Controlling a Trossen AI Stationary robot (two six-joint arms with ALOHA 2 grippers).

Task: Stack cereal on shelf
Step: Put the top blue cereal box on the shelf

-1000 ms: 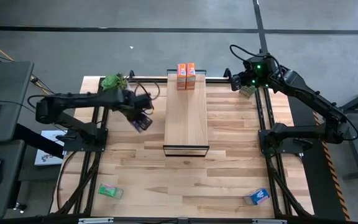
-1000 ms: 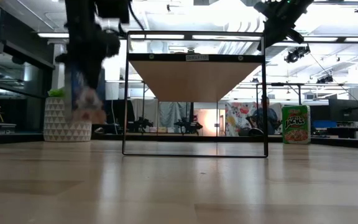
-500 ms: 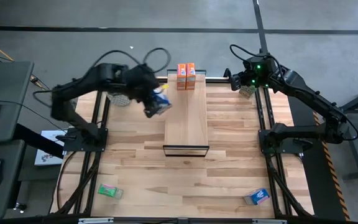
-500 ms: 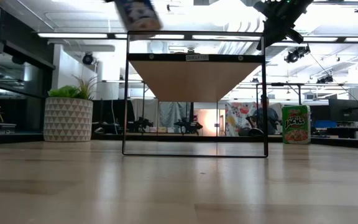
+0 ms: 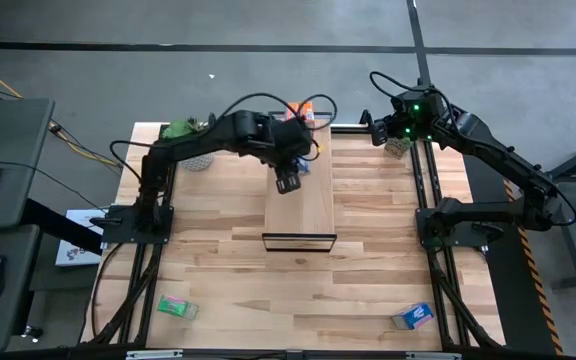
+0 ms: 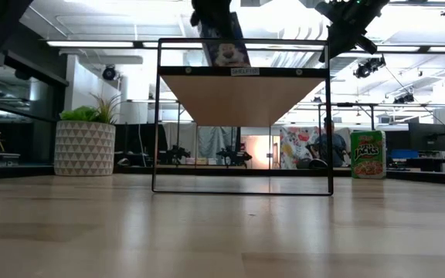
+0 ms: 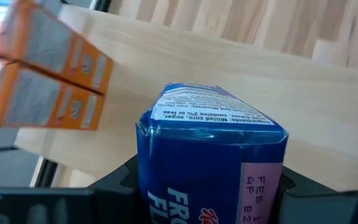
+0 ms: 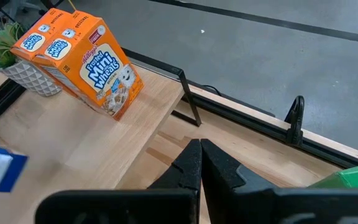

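Note:
My left gripper is over the light-wood shelf plank, shut on a blue cereal box, which also shows in the low view at the shelf's top. Two orange boxes stand side by side on the plank's far end and show in the left wrist view. My right gripper is shut and empty at the table's far right, beside an upright green box. My left gripper pinches the blue box between its two fingers, by two opposite sides high on the box. The fingers come from above, slanting down. The box's free end points at the plank; whether it touches the plank I cannot tell.
A second green box lies near the table's near left corner and a second blue box near the near right corner. A potted plant stands at the far left. Black frame rails run along both table sides.
My left gripper has carried the blue box up from the table's left side and toward the right, over the shelf plank, then down to the shelf's top. The box stays in the hold and has turned about along the way.

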